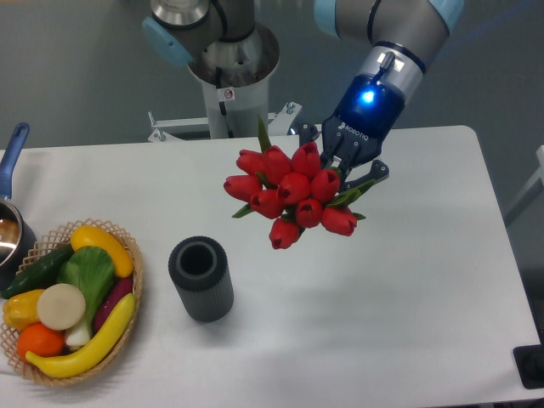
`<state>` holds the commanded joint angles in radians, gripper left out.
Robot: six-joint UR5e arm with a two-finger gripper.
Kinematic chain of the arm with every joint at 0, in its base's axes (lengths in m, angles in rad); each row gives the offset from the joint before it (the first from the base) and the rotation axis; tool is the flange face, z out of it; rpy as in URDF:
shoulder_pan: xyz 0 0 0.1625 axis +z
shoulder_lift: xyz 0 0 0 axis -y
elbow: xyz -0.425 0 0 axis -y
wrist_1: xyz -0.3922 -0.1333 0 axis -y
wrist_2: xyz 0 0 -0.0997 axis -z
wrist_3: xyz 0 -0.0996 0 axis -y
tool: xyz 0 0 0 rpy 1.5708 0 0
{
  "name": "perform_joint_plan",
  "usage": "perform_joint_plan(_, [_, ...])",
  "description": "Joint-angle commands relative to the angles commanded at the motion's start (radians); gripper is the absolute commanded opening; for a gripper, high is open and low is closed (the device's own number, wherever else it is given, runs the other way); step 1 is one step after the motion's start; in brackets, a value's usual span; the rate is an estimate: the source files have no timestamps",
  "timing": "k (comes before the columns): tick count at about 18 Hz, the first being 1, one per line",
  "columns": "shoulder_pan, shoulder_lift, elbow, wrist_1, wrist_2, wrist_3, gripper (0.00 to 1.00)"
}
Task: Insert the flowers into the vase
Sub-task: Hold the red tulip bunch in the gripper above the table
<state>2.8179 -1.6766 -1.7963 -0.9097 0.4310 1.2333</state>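
Flowers (291,194) gripped by tilted end effector (347,174), above table, vase (201,278) apart

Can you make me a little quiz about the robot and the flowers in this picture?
1. True or false: the red tulips are already standing in the grey vase.
2. What holds the tulips? A) the robot's hand B) the woven basket C) nothing, they lie on the table
3. Fill in: the basket with the toy vegetables sits to the ____ of the vase in the picture.

Key
1. False. The bunch is held up in the air, above and to the right of the vase, whose mouth is empty.
2. A. The hand is closed on the stems behind the blooms.
3. Left.
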Motion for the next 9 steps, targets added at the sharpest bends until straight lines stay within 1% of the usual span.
perform_joint_plan(9, [-0.002,0.002,-0.011,0.000,0.000,0.002,0.23])
